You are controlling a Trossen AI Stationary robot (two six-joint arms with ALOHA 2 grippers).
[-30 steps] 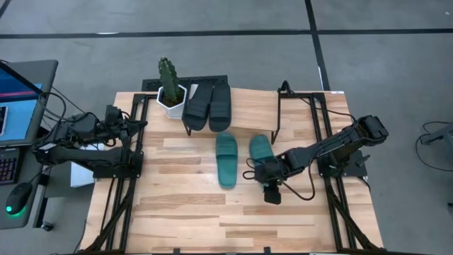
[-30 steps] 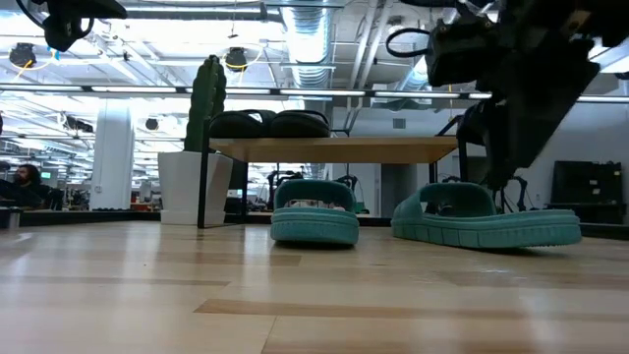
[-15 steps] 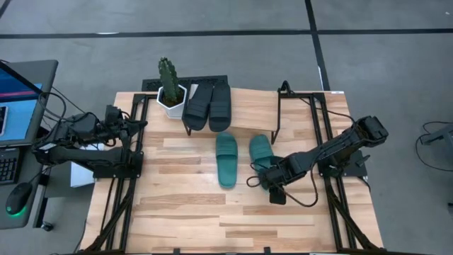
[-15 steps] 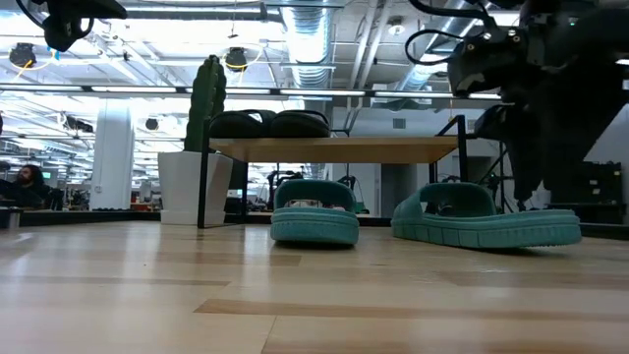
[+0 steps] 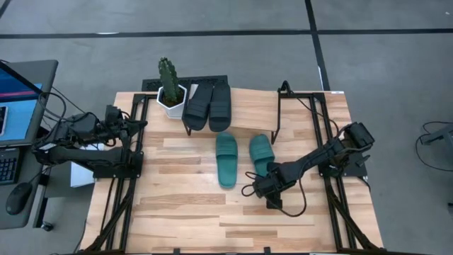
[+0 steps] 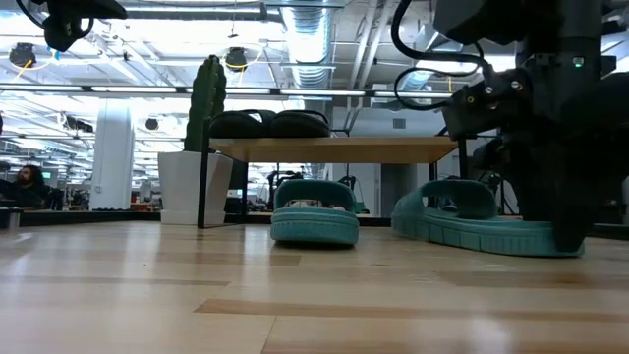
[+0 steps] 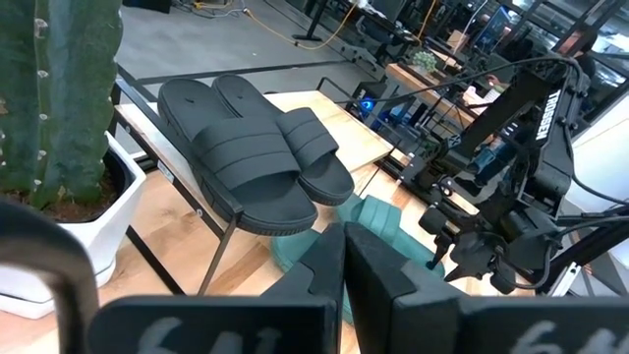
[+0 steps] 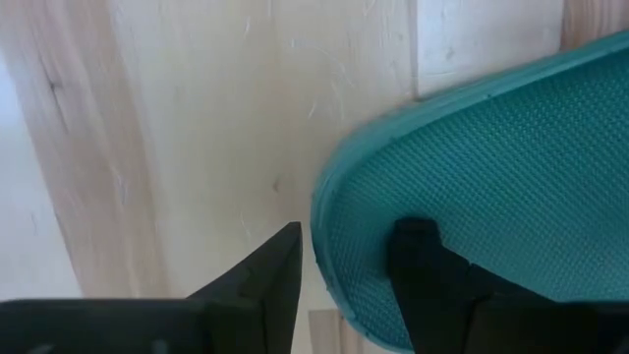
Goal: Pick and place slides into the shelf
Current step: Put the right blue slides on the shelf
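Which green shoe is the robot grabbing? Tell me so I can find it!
Find the level wooden shelf at the back of the table, with two black slides on it. Just in front of it, two teal slides lie side by side on the tabletop. It is the right-hand teal slide, the one whose heel edge sits between the right gripper's fingers; the other teal slide lies alone.

Grey concrete floor (image 5: 233,64) with black lines; laptop (image 5: 18,99) at left; ceiling lights (image 6: 236,59).
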